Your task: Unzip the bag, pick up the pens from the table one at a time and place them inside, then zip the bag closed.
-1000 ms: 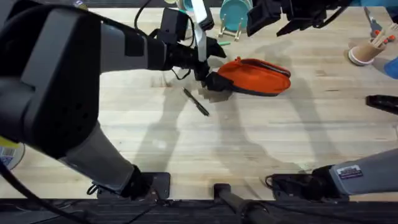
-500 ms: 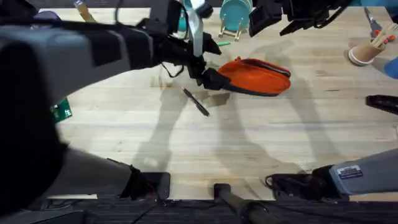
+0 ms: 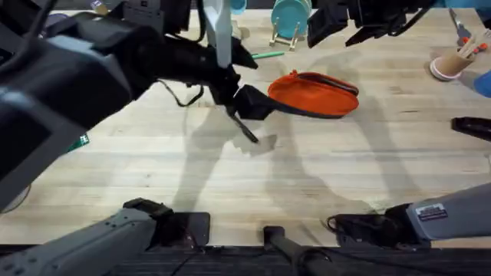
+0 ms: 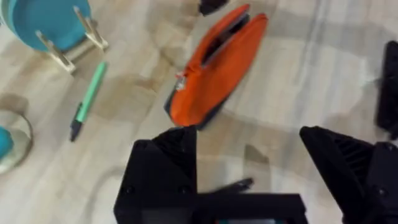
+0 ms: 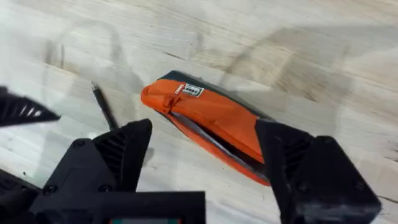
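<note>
The orange bag (image 3: 316, 93) lies on the table (image 3: 322, 176) right of centre, with a dark slit along its zipper edge (image 4: 219, 45). My left gripper (image 3: 247, 101) hovers open just off the bag's left end, above the black pen (image 3: 245, 127). In the left wrist view that pen (image 4: 235, 185) lies between my open fingers (image 4: 163, 168), with the bag (image 4: 214, 68) beyond. The light green pen (image 3: 267, 54) rests by the teal stand. My right gripper (image 3: 341, 27) hangs open above the bag's far side and looks down on the bag (image 5: 205, 115) and the black pen (image 5: 104, 109).
A teal round stand (image 3: 291, 15) is at the back centre. A pink cup of sticks (image 3: 451, 63) stands at the back right. A black object (image 3: 472, 126) lies at the right edge and a green card (image 3: 77, 142) at the left.
My left gripper has drawn a little leftward from the bag's left end, and the arm has swung across the view. The bag, the pens and the right arm have stayed put.
</note>
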